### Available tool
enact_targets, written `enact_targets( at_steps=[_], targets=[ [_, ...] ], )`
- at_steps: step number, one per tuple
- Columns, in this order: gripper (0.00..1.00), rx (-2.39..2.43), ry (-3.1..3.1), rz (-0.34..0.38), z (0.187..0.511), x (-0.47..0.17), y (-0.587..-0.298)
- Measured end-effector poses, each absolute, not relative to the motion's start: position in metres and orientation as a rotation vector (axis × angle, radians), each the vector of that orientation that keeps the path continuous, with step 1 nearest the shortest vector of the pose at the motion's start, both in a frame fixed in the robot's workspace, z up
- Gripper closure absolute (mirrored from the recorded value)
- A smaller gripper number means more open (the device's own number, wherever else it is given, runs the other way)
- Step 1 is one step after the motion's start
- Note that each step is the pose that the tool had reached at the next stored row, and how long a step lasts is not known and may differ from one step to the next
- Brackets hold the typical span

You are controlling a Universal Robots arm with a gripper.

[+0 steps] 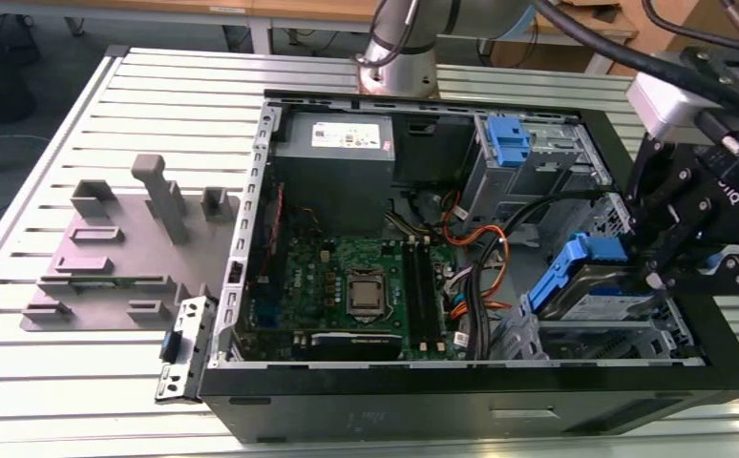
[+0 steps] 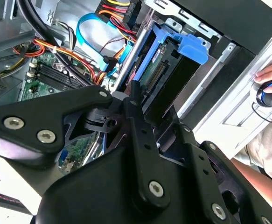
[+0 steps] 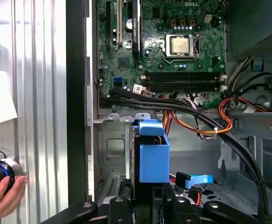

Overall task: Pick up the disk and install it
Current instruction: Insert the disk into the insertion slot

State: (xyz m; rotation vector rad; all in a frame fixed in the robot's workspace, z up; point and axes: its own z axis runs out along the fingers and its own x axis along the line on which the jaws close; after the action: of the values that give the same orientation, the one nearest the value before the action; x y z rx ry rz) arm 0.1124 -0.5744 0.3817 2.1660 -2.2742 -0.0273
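The disk (image 1: 602, 303), a silver drive with a white and blue label and blue plastic rails, sits tilted in the drive bay at the case's corner on the exterior view's right. My gripper (image 1: 656, 280) reaches down over it from the right and is shut on the disk. In the first wrist view the disk (image 3: 153, 156) stands edge-on, blue rail facing the camera, just past my gripper (image 3: 147, 205). In the second wrist view the disk (image 2: 166, 77) shows its connector edge and blue tab beyond the black fingers (image 2: 135, 105).
The open computer case (image 1: 472, 396) holds a motherboard (image 1: 344, 277), a grey power supply (image 1: 344, 138), a blue bracket (image 1: 506, 143) in the far bay and orange and black cables (image 1: 484, 239) beside the disk. A grey fixture (image 1: 115, 248) stands at the exterior view's left. A person's hand (image 3: 3, 198) grips a knob.
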Motion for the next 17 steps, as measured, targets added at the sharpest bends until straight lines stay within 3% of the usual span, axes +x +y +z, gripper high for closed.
enact_targets(
  at_steps=[17],
  targets=[
    [0.65, 2.166, -2.274, -0.027, 0.363, 0.112, -0.574]
  ],
)
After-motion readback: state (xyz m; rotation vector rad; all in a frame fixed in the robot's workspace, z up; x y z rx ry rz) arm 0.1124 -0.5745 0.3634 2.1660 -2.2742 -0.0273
